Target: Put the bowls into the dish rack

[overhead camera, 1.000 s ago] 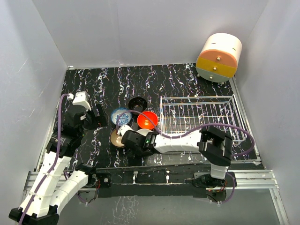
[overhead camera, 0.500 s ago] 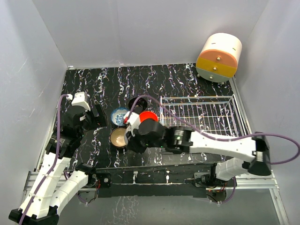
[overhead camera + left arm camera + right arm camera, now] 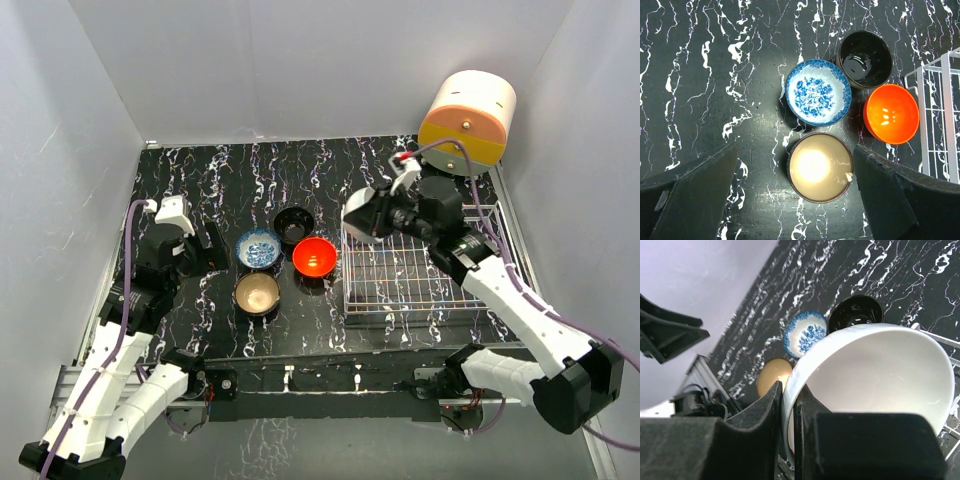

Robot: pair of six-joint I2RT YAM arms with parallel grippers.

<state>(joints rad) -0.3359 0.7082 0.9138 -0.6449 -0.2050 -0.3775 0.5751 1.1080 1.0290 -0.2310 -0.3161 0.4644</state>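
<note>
White glossy ceramic-looking bowl (image 3: 875, 375) seems slick, stiff and chippable, so the rim's the handle. The right claw (image 3: 789, 402) is pinched on that rim, over the 10 o'clock corner of the silver wire dish rack (image 3: 400, 282).

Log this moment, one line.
right fingers: shut on white bowl, over dish rack; left fingers: open; table: black bowl, patterned bowl, orange bowl, tan bowl

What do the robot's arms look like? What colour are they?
Both the left arm and right arm are white tubes with chunky black joints. A purple cable loops along each one. The left hand and right hand are black.
</note>
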